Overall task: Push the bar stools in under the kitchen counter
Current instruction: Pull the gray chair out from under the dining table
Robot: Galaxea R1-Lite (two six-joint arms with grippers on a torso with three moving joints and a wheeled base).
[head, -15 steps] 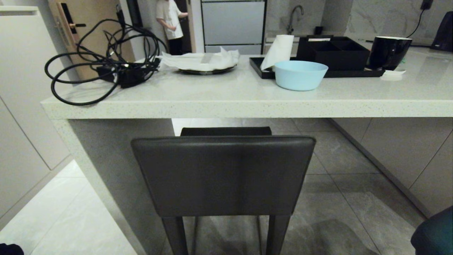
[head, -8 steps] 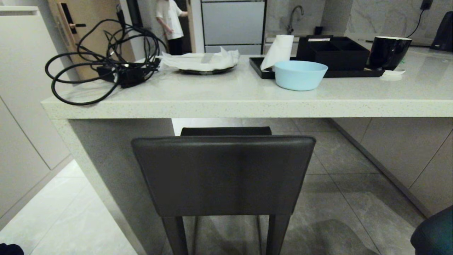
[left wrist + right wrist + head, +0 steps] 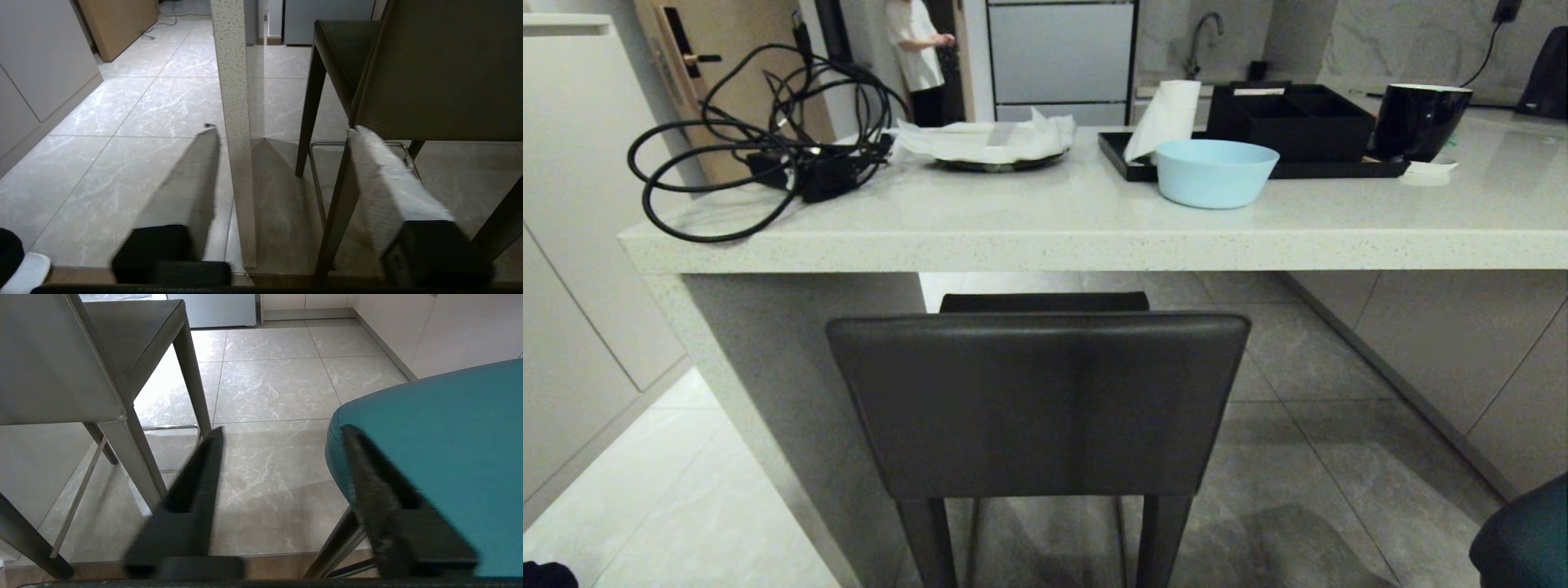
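Here the grey stool (image 3: 441, 69) stands beside the open left claw (image 3: 282, 134)

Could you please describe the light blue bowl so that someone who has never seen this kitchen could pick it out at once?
Look at the long pale speckled counter with a dark stool in front of it. Near the middle of the top, just in front of a black tray, stands the bowl. It is the only pale blue thing among black and white ones.

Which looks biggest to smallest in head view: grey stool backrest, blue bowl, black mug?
1. grey stool backrest, nearest the camera, so partly perspective.
2. blue bowl.
3. black mug, farther back, so unsure against the bowl.
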